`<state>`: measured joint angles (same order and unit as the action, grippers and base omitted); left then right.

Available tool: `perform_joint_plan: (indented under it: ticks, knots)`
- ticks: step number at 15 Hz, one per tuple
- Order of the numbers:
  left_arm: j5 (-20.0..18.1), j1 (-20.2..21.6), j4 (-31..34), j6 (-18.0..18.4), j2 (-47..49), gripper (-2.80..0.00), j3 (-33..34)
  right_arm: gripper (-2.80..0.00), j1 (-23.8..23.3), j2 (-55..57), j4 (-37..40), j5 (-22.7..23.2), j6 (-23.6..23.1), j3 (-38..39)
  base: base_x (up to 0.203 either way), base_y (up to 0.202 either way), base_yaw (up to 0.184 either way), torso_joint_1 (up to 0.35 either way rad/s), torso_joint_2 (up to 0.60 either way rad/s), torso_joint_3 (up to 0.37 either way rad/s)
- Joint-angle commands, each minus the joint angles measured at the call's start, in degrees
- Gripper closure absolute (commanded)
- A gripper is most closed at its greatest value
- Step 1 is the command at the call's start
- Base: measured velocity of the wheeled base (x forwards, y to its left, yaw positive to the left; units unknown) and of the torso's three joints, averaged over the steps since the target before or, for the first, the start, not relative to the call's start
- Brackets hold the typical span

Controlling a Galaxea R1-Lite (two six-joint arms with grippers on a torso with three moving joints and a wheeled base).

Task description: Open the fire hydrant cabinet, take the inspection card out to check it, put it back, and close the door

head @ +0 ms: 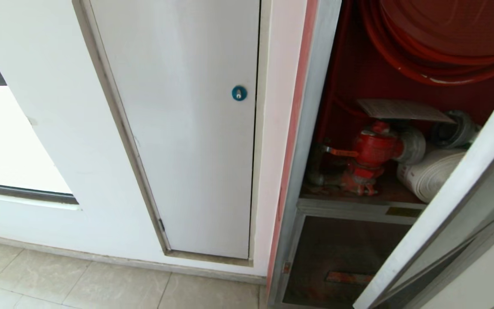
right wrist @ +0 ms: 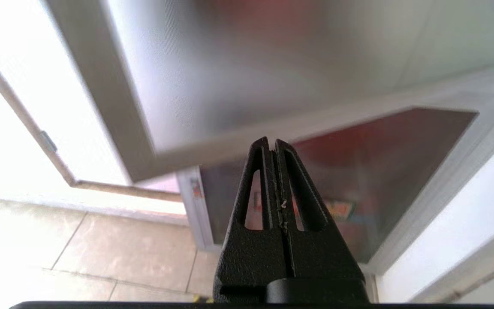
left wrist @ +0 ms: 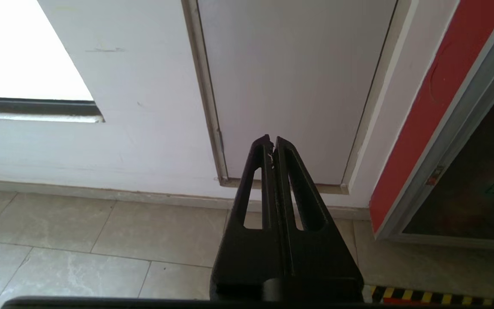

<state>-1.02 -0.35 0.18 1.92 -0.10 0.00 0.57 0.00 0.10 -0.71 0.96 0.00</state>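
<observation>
The door [head: 440,214] stands ajar; the inspection card [head: 403,110] rests atop the red valve [head: 373,150] — seemingly untouched. Left gripper [left wrist: 272,139] and right gripper [right wrist: 272,141] are pressed together, empty — everything else remains.

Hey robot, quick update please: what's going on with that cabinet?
Left hand and right hand shut, empty. Door open, inspection card lying above red valve. Nothing blocking.

A public building's corridor: fire hydrant cabinet [head: 358,128] recessed in a white wall, locked service panel [head: 187,128], tiled floor [head: 58,279].
</observation>
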Motion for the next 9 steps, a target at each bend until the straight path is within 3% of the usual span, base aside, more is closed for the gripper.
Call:
perform_joint_plan:
  ticks: [1,9]
  knots:
    - [-0.04,0.0,-0.01,0.01,0.1,0.0,0.0,0.0,-0.05,-0.09,-0.01,0.0,0.0,0.0,-0.197,0.0,0.001,0.002,0.0,0.005]
    - [-0.04,0.0,-0.01,0.01,0.1,0.0,0.0,0.0,-0.05,-0.09,-0.01,0.0,0.0,0.0,-0.195,0.0,0.001,0.003,0.0,0.001]
